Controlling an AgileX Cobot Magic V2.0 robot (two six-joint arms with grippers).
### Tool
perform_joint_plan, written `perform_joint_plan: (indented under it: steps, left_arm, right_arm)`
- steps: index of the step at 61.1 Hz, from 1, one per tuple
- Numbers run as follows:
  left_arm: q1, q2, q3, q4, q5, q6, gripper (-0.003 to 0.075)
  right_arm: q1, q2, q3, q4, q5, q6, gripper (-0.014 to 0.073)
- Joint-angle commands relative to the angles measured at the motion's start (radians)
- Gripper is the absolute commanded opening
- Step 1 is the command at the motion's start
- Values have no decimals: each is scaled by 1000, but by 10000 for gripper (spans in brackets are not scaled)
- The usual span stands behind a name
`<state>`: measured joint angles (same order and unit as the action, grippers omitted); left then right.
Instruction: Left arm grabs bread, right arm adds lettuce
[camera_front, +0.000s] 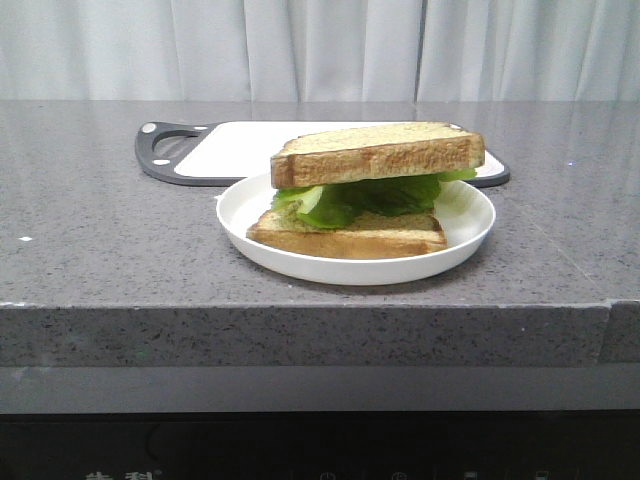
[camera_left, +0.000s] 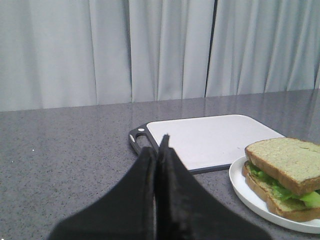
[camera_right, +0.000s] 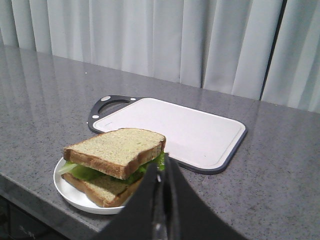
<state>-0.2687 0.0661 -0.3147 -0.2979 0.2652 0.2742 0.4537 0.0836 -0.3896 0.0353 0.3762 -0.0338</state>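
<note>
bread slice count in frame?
2. The top slice lies on the lettuce; the bottom slice lies under it on the white plate. The cutting board behind shows none; nothing suggests a hidden one.

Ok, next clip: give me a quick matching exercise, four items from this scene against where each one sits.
Things:
1. top bread slice
2. lettuce
3. white plate
4. cutting board

Places:
A. directly on the grey counter, under the sandwich
B. between the two slices
C. behind the plate, handle toward the robot's left
D. resting on the green leaves

Pairs: 1-D, 2-B, 3-A, 4-C
</note>
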Motion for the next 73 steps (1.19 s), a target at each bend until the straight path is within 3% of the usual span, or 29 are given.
perform_joint_plan:
  steps: [1, 47, 59, 73]
  left_arm:
    - [1, 5, -23, -7, -101, -9, -20]
    - [1, 5, -18, -7, -107, -9, -19]
    - [7, 5, 16, 178, -107, -128, -19]
    - [127, -40, 66, 185, -107, -137, -19]
  right_arm:
    - [-1, 11, -23, -14, -97, 1, -58]
    - [-1, 11, -23, -14, -97, 1, -58]
    - [-1, 11, -23, -14, -97, 1, -58]
    - [-1, 11, -23, -14, -97, 1, -58]
